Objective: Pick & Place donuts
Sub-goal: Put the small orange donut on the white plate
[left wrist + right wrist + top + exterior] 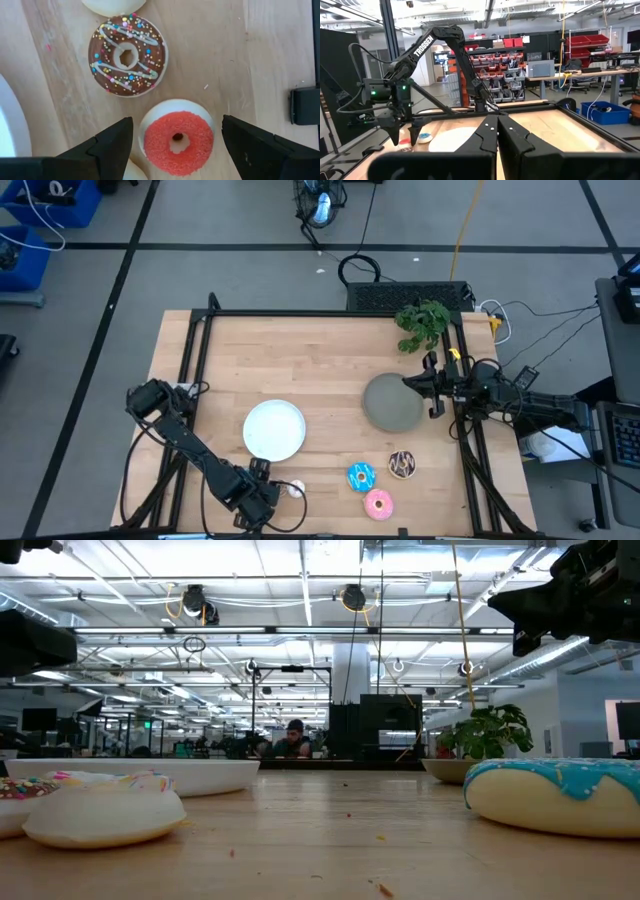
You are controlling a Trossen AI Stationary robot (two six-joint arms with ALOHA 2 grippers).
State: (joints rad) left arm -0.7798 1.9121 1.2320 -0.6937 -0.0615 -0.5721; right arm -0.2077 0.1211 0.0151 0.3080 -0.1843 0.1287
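— Looking down past the left tool (177, 145), what do you see?

— Its two dark fingers are wide apart. They hold nothing. A small red donut (178, 141) lies flat on the wood surface (240, 60) between them. A brown donut (128, 55) with sprinkles lies near it.

— Where is that on the surface?

— Down at the near edge, just beside the white plate (274, 430). Three bigger donuts, blue (360, 476), pink (378, 503) and brown (402, 464), lie to the right.

— How will the red one feel?

— I think it is light and a bit hard, like a toy. It may slip. The tool should pinch the outer sides of the ring.

— And the right tool (497, 131)?

— It hangs by the grey plate (392, 402). Its fingers are pressed together with nothing in them.
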